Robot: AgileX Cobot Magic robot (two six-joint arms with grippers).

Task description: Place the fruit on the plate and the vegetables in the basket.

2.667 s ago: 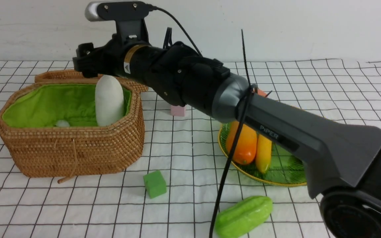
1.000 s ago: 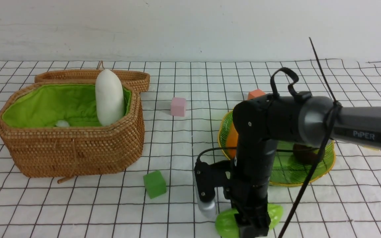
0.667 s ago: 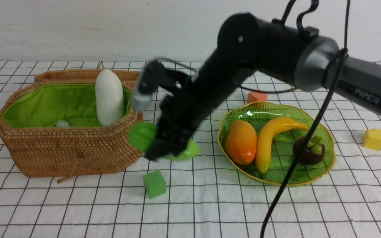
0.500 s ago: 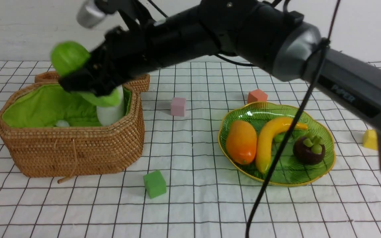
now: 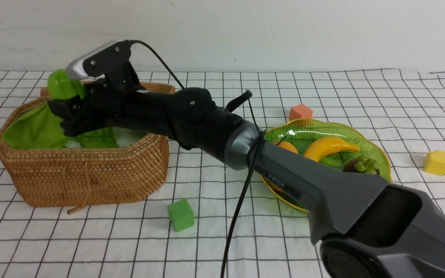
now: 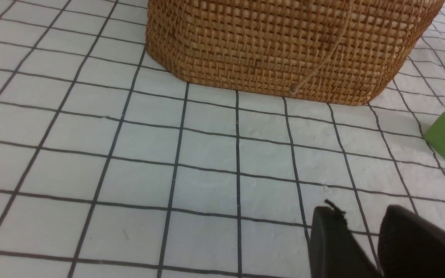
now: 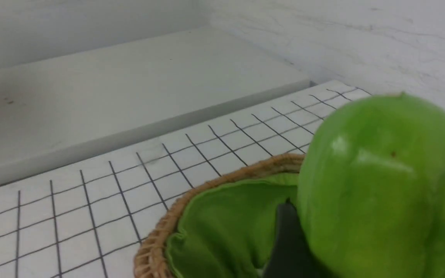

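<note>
Fruit looks settled: the mango (image 5: pixel 284 147), the banana (image 5: pixel 327 147) and the mangosteen (image 5: pixel 359 166) all lie on the plate (image 5: pixel 377 152), though my own forearm crosses in front and hides much of the mango and the near side of the dish. What is left, as I judge it, is the vegetable side, and I am in the middle of that. My right gripper (image 5: pixel 65 114) is clamped on the gourd (image 5: pixel 63 84), holding it above the far left part of the basket (image 5: pixel 87 175); from the right wrist view the gourd (image 7: pixel 384 185) fills the near field with the green lining and woven rim beneath it, so it hangs over the opening but is not yet let go. Inside the basket I can make out a strip of the white radish (image 5: pixel 128 135) below my wrist and a small pale thing (image 5: pixel 72 144) on the lining that I cannot identify. The carrot I cannot find in any view; whether it lies hidden in the basket I cannot tell. My left gripper (image 6: pixel 361 247) sits low over the gridded cloth in front of the basket (image 6: pixel 284 42), its two dark fingers close together with a narrow gap and nothing between them. The green cube (image 5: pixel 181 214), orange cube (image 5: pixel 300 112) and yellow cube (image 5: pixel 436 162) lie loose on the cloth and are none of my business.
</note>
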